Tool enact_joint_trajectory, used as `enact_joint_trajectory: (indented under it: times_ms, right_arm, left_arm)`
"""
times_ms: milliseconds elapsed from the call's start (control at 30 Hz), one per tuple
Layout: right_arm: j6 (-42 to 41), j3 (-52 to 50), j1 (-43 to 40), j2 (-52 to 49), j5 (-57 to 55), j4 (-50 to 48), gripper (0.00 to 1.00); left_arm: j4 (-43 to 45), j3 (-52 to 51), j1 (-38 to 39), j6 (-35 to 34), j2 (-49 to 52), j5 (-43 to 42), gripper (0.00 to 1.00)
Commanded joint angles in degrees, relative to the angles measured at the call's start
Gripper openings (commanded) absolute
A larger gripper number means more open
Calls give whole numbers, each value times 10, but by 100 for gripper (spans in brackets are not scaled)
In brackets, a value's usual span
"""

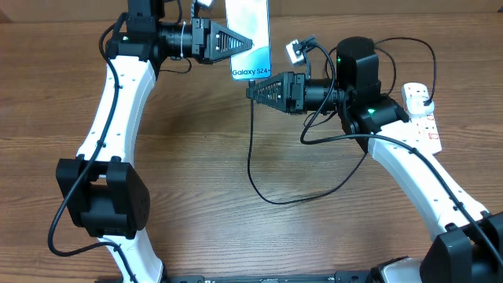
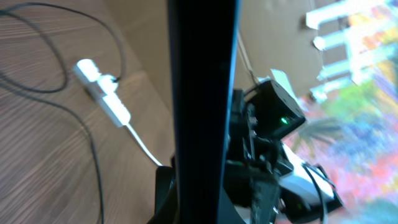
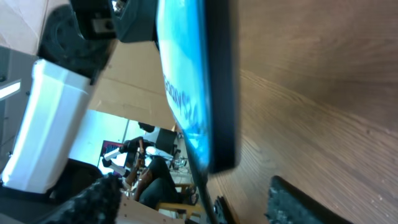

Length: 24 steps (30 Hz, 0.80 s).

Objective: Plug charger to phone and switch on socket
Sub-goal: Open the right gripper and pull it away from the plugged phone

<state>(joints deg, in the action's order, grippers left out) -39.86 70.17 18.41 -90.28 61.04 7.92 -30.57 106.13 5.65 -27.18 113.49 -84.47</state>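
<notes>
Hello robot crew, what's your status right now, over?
Left gripper shut on the phone, held off the table. Right gripper open at its Galaxy end, charger hanging from there. Socket beside right arm, no gripper on it.

Phone (image 1: 250,39), screen pale blue w/ "Galaxy S24+" at its near end, is held up off the table (image 1: 236,236) by the far edge, approx. centre. Charger (image 1: 251,169), thin black cable, is hung from the phone's near end, looped over mid-table & led right to socket (image 1: 420,110), a white strip laid by the rt edge w/ black plug seated.
</notes>
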Motion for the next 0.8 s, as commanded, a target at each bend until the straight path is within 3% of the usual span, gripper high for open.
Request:
enact_joint_trajectory:
  times_ms: [0,33,67,200,333,767]
  right_arm:
    - [31,13,-2,9,-22,45,84]
    - [45,13,-2,9,-56,90,100]
    - [57,13,-2,9,-106,142,100]
    - [56,13,-2,9,-243,252,100]
    - [56,12,-2,9,-311,320,100]
    - [74,11,-2,9,-336,368,100]
  left_arm:
    - [-62,9,-1,53,-7,109,4]
    - [-110,9,0,88,-7,155,4]
    - [-162,9,0,125,-7,203,4]
    - [-237,9,0,178,-7,272,4]
    - [-270,1,12,182,-3,332,4]
    - [-281,-10,49,169,82,320,4]
